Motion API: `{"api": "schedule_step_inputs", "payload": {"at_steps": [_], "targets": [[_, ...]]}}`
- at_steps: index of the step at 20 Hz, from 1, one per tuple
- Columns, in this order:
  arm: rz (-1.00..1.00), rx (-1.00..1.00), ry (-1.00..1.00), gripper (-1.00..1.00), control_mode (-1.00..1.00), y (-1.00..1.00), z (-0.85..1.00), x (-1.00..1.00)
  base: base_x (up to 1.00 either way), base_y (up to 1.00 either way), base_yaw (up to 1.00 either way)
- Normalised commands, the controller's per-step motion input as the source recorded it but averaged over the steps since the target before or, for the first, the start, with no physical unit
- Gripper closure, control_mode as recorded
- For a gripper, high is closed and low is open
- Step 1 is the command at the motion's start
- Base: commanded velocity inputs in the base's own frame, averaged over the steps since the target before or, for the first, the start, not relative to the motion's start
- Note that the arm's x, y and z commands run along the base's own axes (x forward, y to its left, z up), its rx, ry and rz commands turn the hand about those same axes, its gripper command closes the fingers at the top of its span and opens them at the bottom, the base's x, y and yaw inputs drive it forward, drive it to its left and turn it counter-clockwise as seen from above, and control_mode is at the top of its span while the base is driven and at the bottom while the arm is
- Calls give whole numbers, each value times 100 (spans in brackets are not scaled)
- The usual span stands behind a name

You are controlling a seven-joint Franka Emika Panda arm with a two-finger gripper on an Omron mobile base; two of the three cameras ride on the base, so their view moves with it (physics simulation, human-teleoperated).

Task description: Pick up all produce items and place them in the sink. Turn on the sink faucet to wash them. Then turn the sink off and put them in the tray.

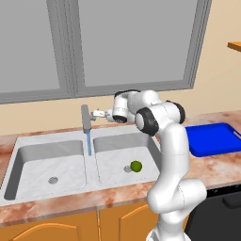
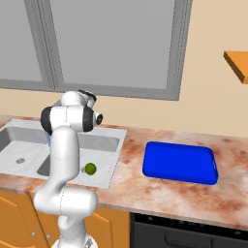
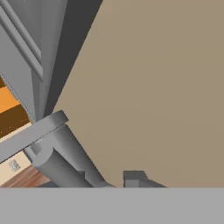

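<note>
A small yellow-green lime, the produce item (image 1: 136, 166) (image 2: 90, 168), lies in the right bowl of the pale marbled sink (image 1: 28, 155) (image 2: 104, 143), next to its drain. The grey sink faucet (image 1: 85, 118) stands behind the divider, and a thin blue stream of water (image 1: 89, 143) falls from its spout. My gripper (image 1: 96, 113) reaches in from the right and sits right against the faucet's top. In the hand view a grey faucet part (image 3: 57, 164) lies just left of my gripper (image 3: 114, 181). How far the jaws stand apart is unclear. The blue tray (image 1: 212, 138) (image 2: 179, 162) rests on the counter to the right.
A wide grey-framed window (image 1: 117, 42) runs behind the sink. An orange shelf (image 2: 237, 65) juts out at the upper right. A dark appliance front (image 2: 193, 230) sits under the counter below the tray, with orange cabinet doors (image 1: 61, 228) under the sink.
</note>
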Motion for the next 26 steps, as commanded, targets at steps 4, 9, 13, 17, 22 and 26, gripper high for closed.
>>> {"api": "schedule_step_inputs", "payload": {"at_steps": [4,9,13,17,22,26], "targets": [[18,-11,-15,100,-100,71,42,0,0,0,0],[21,-11,-19,100,-100,79,33,-3,0,0,0],[22,-10,-17,100,-100,55,16,-19,0,0,0],[18,-3,-17,-100,-100,0,0,-44,0,0,0],[19,0,-16,-100,-100,-7,2,-24,0,0,0],[22,0,-22,-100,-100,0,25,-9,0,0,0]]}}
